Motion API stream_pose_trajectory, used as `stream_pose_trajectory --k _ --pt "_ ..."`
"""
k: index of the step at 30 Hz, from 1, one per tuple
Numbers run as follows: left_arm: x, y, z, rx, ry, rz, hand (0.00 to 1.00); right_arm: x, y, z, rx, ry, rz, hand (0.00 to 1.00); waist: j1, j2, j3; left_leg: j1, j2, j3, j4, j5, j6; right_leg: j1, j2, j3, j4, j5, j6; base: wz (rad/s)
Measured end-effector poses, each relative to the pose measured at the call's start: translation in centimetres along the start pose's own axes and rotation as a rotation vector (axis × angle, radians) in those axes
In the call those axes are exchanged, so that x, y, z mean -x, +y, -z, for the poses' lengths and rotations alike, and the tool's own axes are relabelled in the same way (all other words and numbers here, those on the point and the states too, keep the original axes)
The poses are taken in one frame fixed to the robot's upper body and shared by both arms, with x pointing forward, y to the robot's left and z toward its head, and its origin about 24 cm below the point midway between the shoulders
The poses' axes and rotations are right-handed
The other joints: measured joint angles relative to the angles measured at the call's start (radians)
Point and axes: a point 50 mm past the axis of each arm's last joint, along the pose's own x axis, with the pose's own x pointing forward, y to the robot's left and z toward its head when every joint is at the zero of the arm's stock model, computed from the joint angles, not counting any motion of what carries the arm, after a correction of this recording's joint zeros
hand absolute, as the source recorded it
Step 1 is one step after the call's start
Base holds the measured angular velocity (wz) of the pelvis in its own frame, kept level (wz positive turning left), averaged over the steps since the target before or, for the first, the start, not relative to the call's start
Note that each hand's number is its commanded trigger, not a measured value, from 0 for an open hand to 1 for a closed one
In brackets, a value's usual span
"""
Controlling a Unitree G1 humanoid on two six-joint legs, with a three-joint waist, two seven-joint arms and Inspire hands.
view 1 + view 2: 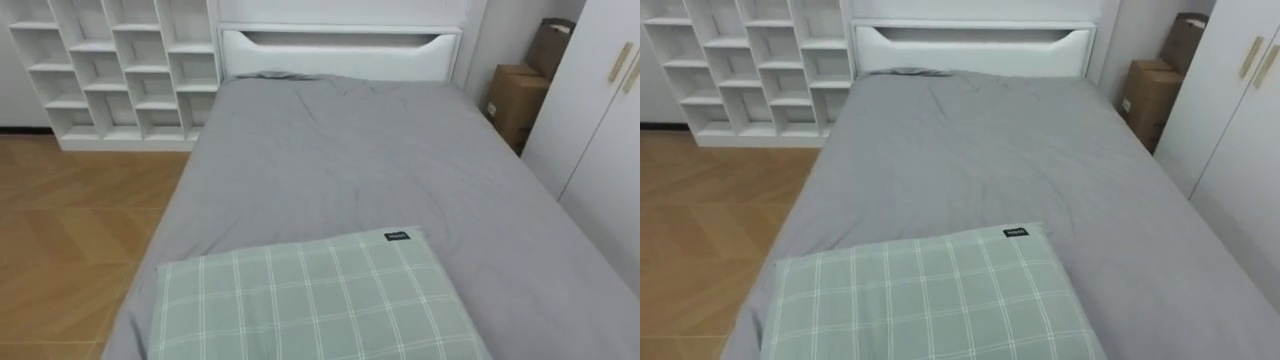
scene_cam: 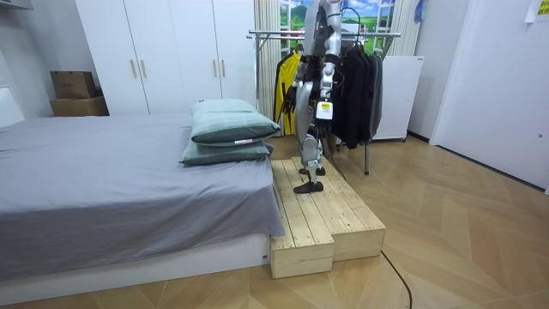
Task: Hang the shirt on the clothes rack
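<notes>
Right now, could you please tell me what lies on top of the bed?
A stack of pillows lies at one end of the bed, the top pillow checked green. What is beneath the stack is covered.

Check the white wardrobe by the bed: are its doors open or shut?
Shut. In the room view the wardrobe doors lie flush in one line, no gap showing; the eye views show flat fronts.

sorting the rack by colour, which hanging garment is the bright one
The yellow garment at the end of the rack on the room view's left, next to the robot; the other garments hanging further right are all dark.
</notes>
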Motion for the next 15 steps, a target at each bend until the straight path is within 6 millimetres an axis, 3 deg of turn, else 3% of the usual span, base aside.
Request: stream_pose_trajectory --k 15 --pt "0.02 -0.26 0.12 -0.004 0.010 0.024 0.00 0.04 -0.14 0.57 -0.068 0.019 -0.002 0.00 -0.002 0.008 0.0098 -0.004 -0.008 -0.006 -0.005 0.000 0.000 -0.001 -0.003 0.000 0.000 -0.013 0.001 0.02"
